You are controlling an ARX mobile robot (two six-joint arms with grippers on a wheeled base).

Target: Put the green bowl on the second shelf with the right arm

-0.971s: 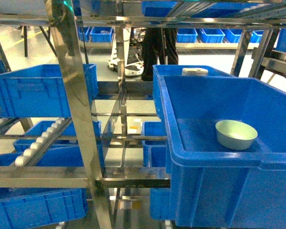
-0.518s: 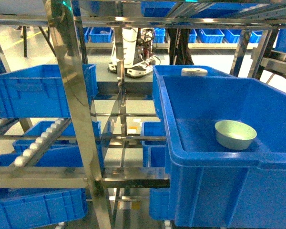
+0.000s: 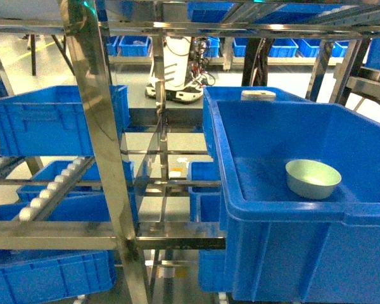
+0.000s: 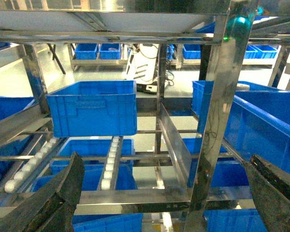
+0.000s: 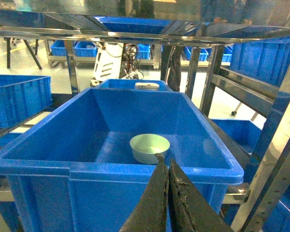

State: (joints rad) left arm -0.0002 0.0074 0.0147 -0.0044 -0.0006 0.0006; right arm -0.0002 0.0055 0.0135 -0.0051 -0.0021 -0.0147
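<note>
Head view: green bowl (image 3: 313, 178), small, round and smooth, pale mint with a lighter inside, sits upright on the floor of a large deep blue crate (image 3: 285, 209), toward the crate's right side and clear of its walls. The crate is glossy moulded plastic with a thick rolled rim, and it rests on the second shelf (image 3: 177, 242), a tier of shiny stainless-steel rails. A mirrored steel upright (image 3: 101, 145) stands left of the crate, and beyond it a white roller track (image 3: 54, 187) slopes away. Neither end effector appears here.

Left wrist view: the left end effector (image 4: 164, 193) is spread wide and holds nothing; its dark, rough-textured fingers (image 4: 58, 198) frame the bottom corners. It points at the rack left of the crate, away from the bowl.

Right wrist view: the right end effector (image 5: 167, 166) has its two dark tapered fingers pressed together with nothing between them. It hovers just outside the crate's near rim, apart from the bowl, which lies inside near the middle of the crate floor.

Judging from this, the bowl is already set down in the crate and released. The remaining move looks like a straight pull back from the crate, keeping clear of its rim and the steel rails above.
</note>
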